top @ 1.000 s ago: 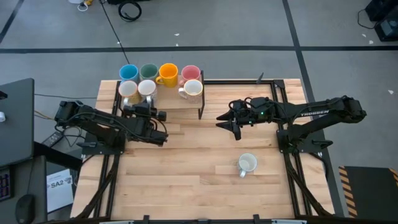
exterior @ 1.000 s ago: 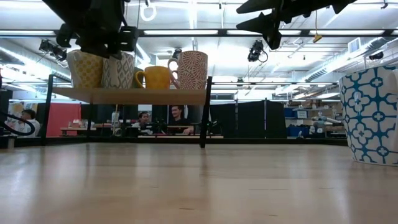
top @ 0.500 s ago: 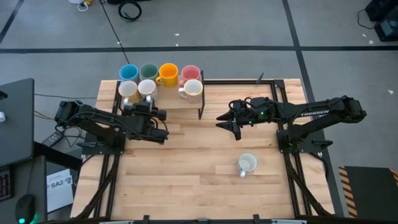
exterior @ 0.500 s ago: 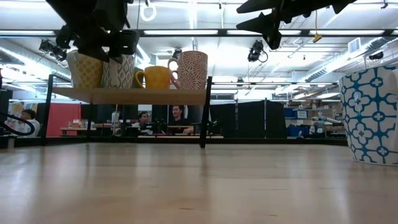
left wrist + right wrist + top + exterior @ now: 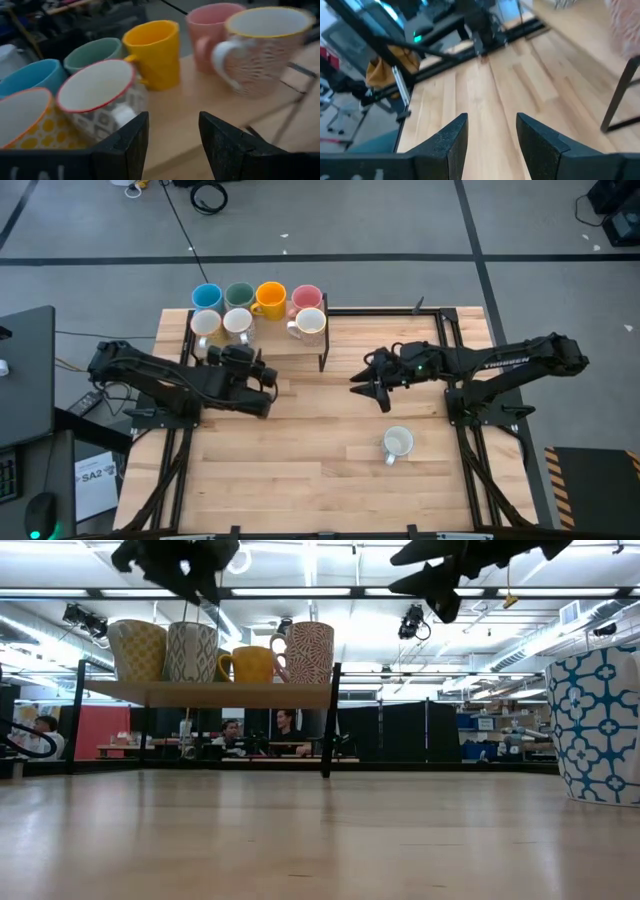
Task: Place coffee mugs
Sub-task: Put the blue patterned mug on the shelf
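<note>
Several coffee mugs stand upright on a raised wooden shelf (image 5: 275, 340) at the table's far left. At the back are the blue (image 5: 207, 296), dark green (image 5: 239, 294), orange-yellow (image 5: 270, 298) and pink (image 5: 306, 297) ones. In front stand a yellow-patterned mug (image 5: 25, 120), a grey-patterned mug (image 5: 97, 95) and a pink-patterned mug (image 5: 262, 47). A blue-patterned white mug (image 5: 397, 443) stands on the table, near right. My left gripper (image 5: 172, 120) hovers open above and just short of the grey-patterned mug. My right gripper (image 5: 372, 386) hangs open over the table's middle.
The shelf rests on black metal legs (image 5: 328, 720), with room beneath it. There is free space on the shelf between the grey-patterned and pink-patterned mugs (image 5: 195, 97). Bare wooden table (image 5: 300, 450) lies nearer. People sit in the room behind the table (image 5: 285, 730).
My left gripper has risen off the grey-patterned mug's rim, drawn back a little toward the table's near edge and rolled its wrist. The mug stays upright on the shelf.
</note>
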